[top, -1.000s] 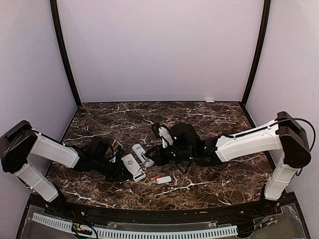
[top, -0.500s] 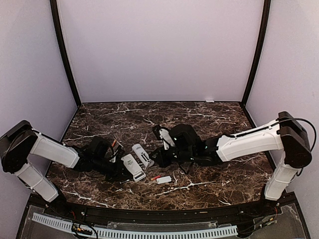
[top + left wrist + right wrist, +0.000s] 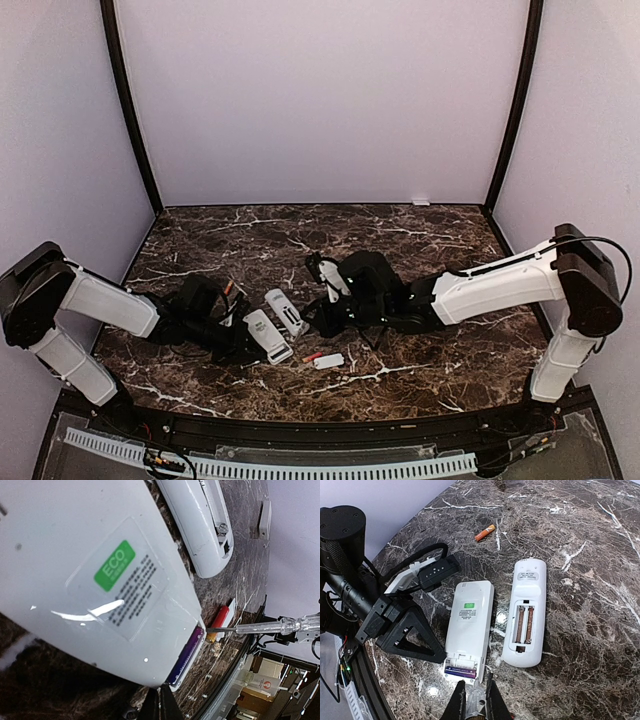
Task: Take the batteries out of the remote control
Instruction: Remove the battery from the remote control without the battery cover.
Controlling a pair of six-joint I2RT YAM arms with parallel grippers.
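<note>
A white remote control with a green ECO sticker (image 3: 470, 622) lies back up, its battery bay open. One bluish-purple battery (image 3: 461, 671) sits in the bay and shows as the same purple battery (image 3: 186, 652) in the left wrist view. My left gripper (image 3: 159, 707) is shut, its tips against the remote's near corner. My right gripper (image 3: 475, 700) is shut on a clear-handled screwdriver (image 3: 272, 626), whose tip is at the bay's end. A second remote (image 3: 526, 620) beside it has an empty bay. A red battery (image 3: 219, 622) and an orange battery (image 3: 485, 532) lie loose.
A small white cover (image 3: 328, 361) lies beside the red battery (image 3: 312, 356) toward the table's near edge. The left arm (image 3: 110, 305) stretches low along the marble. Lilac walls enclose the table on three sides.
My right gripper has drawn back slightly to the right with the screwdriver, uncovering more of the second remote. The left gripper and both remotes have not moved.
</note>
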